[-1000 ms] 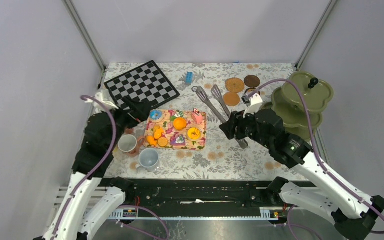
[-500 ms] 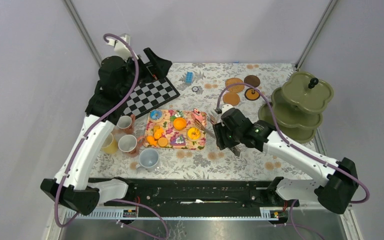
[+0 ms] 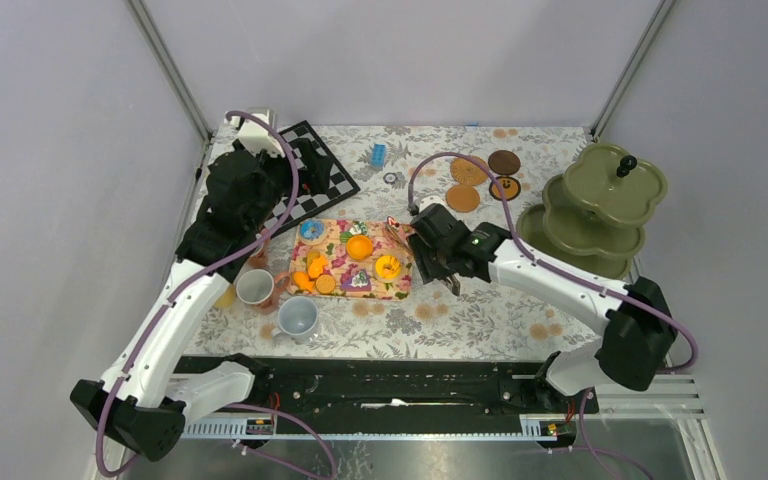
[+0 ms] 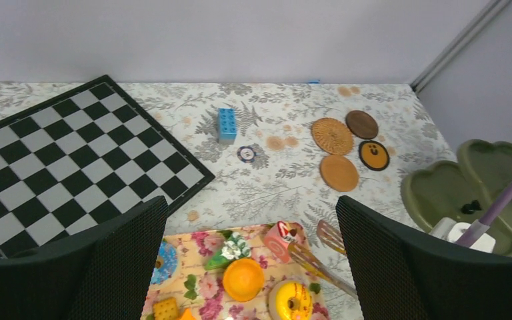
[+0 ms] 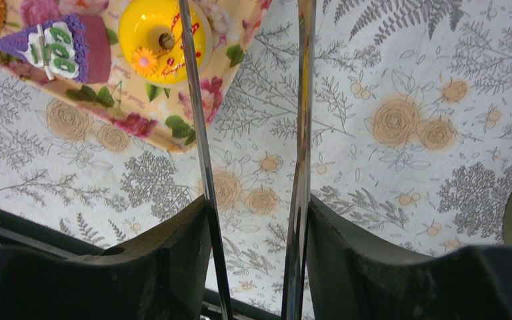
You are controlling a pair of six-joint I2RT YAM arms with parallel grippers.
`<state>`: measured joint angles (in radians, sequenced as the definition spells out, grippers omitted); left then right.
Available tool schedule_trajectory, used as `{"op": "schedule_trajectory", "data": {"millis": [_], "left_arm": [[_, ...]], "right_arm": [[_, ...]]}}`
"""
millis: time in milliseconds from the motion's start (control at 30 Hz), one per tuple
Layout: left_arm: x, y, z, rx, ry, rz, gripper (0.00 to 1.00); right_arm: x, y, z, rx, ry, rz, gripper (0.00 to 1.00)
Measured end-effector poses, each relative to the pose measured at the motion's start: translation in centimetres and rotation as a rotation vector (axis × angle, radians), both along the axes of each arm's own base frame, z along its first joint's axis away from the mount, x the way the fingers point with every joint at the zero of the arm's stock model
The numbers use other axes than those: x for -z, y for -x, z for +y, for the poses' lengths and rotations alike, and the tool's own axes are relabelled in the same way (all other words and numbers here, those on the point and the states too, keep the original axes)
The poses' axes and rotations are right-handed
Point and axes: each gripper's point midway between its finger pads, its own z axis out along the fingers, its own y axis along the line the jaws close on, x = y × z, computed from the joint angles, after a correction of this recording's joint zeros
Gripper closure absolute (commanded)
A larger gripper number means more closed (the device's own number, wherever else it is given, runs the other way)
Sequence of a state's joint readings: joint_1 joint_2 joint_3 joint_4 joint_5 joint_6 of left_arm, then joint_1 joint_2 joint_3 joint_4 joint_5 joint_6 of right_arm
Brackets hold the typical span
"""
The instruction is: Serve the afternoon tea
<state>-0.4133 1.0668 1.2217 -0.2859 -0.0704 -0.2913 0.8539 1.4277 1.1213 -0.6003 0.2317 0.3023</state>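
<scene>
- A grey-and-white floral cloth [image 3: 480,320] covers the whole table. Plain grey walls [image 3: 410,60] close it in at 9, 12 and 3 o'clock, and a black rail [image 3: 390,385] runs along the 6 o'clock edge.
- The colourful flowered mat [image 5: 167,130] lies at the table's centre. It carries the orange toy pastries [image 3: 360,247] and a yellow ring doughnut [image 5: 153,30].
- A cream mug [image 3: 255,287] and a grey-blue mug [image 3: 298,318] stand at 7 o'clock of the mat. The left arm partly hides any others.
- The round brown coasters [image 4: 333,135] lie clustered at 1 o'clock.
- The black-and-white chequered board [image 4: 73,153] fills the 11 o'clock corner. A blue toy brick [image 4: 227,125] and a small round token [image 4: 246,154] lie just beside it.
- The olive-green tiered stand [image 3: 615,180] crowds the 3 o'clock edge.
- The left gripper [image 4: 250,207] hangs above the board's near corner, its jaws spread wide and holding nothing.
- The right gripper [image 5: 257,213] is at the mat's 3 o'clock edge, clamped on the metal tongs [image 5: 301,133]. The tong tips reach towards the pink toy cake slice.
- Bare cloth lies between 5 and 6 o'clock.
</scene>
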Motion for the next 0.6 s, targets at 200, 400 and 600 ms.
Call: {"op": "schedule_trajectory", "data": {"millis": [200,400,600], "left_arm": [[0.5,0.1,0.9,-0.036,-0.027,-0.017,0.01],[0.0,-0.1,0.8,-0.036,-0.019,-0.04,0.01],[0.3,-0.2,0.8,-0.036,-0.02,-0.037,0.01]], "right_arm": [[0.6,-1.5,1.0,-0.017,0.044,-0.006,0.47],[1.6,-2.0,1.2,-0.027,0.085,0.001,0.49],[2.6,-2.2,1.1,-0.035,0.125,0.01,0.54]]}}
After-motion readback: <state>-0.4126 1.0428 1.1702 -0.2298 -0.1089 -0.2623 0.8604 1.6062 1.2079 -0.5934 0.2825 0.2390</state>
